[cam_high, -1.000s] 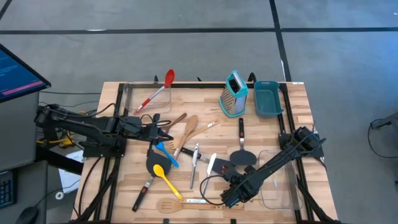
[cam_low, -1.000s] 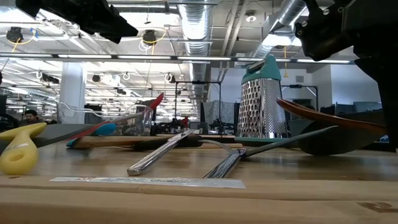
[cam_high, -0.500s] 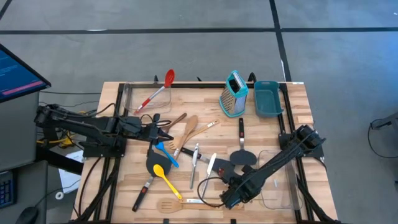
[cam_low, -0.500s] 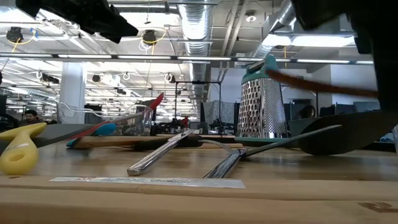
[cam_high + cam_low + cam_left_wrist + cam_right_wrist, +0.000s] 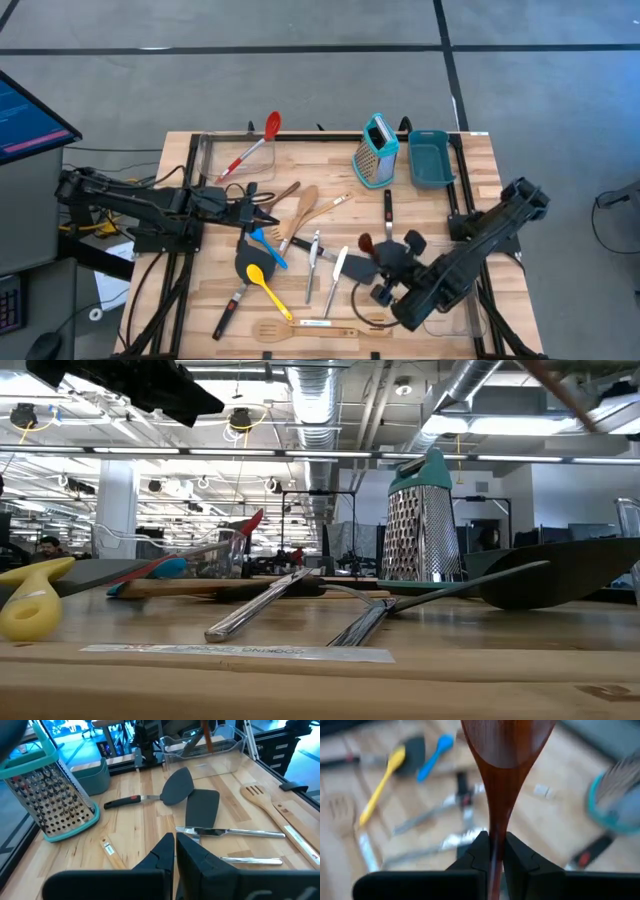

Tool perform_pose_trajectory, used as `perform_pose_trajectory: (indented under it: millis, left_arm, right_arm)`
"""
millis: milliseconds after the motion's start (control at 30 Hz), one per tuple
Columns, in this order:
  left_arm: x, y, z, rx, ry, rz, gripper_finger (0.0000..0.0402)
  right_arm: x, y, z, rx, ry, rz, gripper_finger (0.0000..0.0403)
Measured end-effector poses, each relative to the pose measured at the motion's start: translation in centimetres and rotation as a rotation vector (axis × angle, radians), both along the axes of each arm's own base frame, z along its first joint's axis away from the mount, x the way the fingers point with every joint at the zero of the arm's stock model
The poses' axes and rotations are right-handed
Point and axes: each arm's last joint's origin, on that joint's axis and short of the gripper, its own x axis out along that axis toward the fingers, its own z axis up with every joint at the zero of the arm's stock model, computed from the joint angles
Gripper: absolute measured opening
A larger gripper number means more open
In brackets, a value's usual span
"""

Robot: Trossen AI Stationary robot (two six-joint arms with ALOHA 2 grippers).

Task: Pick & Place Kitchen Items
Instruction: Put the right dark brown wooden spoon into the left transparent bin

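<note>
My right gripper (image 5: 383, 272) is raised over the table's near right part, shut on a dark reddish-brown wooden spoon (image 5: 366, 244). Its bowl (image 5: 507, 740) points away from the fingers. Below it lie black spatulas (image 5: 392, 252), metal cutlery (image 5: 315, 255), a yellow spoon (image 5: 268, 285), a blue spoon (image 5: 268, 247) and a wooden slotted spatula (image 5: 275, 330). The teal grater (image 5: 376, 150) stands upright at the far side. My left gripper (image 5: 264, 215) hovers shut and empty left of centre, over pale wooden spoons (image 5: 300, 205). My right gripper pinches the spoon's handle (image 5: 495, 837) between its two fingers. The fingers slant downward and the handle runs on forward between them, so they lie along it. The spoon is lifted clear of the table, its bowl out ahead of the fingertips.
A teal bin (image 5: 430, 158) sits right of the grater. One clear container (image 5: 448, 305) stands at the near right under my right arm. Another clear container (image 5: 228, 155) at the far left holds a red spoon (image 5: 262, 135). A black-handled spatula (image 5: 236, 290) lies near the yellow spoon.
My right gripper has risen from close to the table's near edge, gone a little toward the far edge and tipped from pointing steeply down to a shallower slant. The dark wooden spoon has gone up with it, from just above the black spatula to well clear of the table.
</note>
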Motion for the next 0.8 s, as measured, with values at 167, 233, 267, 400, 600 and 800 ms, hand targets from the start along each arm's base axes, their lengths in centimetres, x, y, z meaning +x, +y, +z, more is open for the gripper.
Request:
perform_pose_trajectory:
  millis: [167,233,267,400,600,800]
  left_arm:
    - [0.2,0.0,0.6,-0.007,-0.06,0.0,0.0004]
    - [0.3,0.0,0.9,-0.01,-0.093,0.0,0.0004]
    - [0.3,0.0,1.0,-0.012,-0.108,0.0,0.0004]
    - [0.4,0.0,1.4,0.002,-0.148,0.001,0.0004]
    - [0.4,0.5,1.4,0.023,-0.147,0.024,0.0004]
    - [0.5,0.8,1.3,0.024,-0.144,0.04,0.0004]
  right_arm:
    - [0.3,-1.2,0.9,-0.154,-0.04,0.005,0.0021]
    - [0.6,-1.7,0.8,-0.197,-0.006,0.017,0.0021]
    - [0.8,-2.1,0.5,-0.215,0.013,0.014,0.0021]
    - [0.9,-4.3,-0.6,-0.243,0.06,-0.045,0.0021]
    - [0.6,-6.6,-1.9,-0.21,-0.006,-0.067,0.0021]
    - [-0.1,-8.0,-3.3,-0.155,-0.172,0.01,0.0021]
